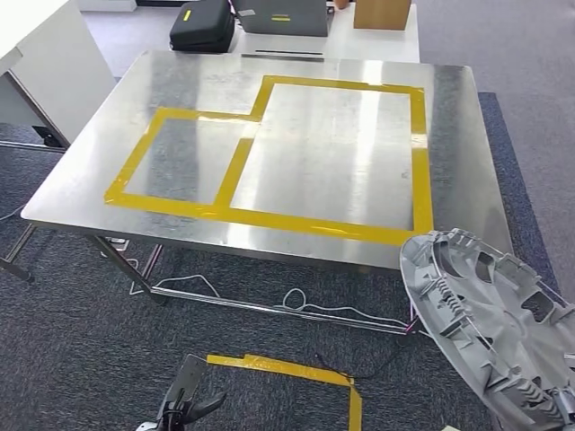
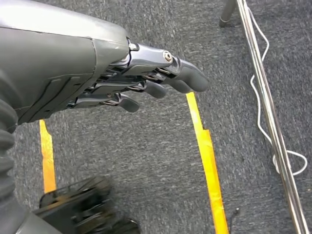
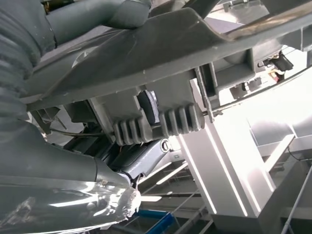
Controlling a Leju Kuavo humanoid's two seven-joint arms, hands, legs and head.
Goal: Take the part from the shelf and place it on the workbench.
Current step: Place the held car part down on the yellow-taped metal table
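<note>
The part (image 1: 488, 314) is a large grey plastic disc with ribs and cut-outs. It hangs tilted at the lower right of the head view, off the near right corner of the steel workbench (image 1: 305, 171). Up close in the right wrist view, the part's ribbed underside (image 3: 154, 53) lies across my right hand (image 3: 143, 158), which grips it from beneath. The workbench top carries two rectangles of yellow tape (image 1: 234, 171). My left hand (image 1: 181, 400) hangs low over the carpet in front of the bench, its fingers (image 2: 147, 83) stretched out and holding nothing.
A black case (image 1: 202, 25), a grey laptop (image 1: 283, 16) and a cardboard box (image 1: 382, 13) sit on a table behind the bench. A white table (image 1: 48, 63) stands at the left. Yellow floor tape (image 1: 291, 368), white cables (image 1: 291, 301) and the bench's lower rail (image 2: 272, 122) lie near my feet.
</note>
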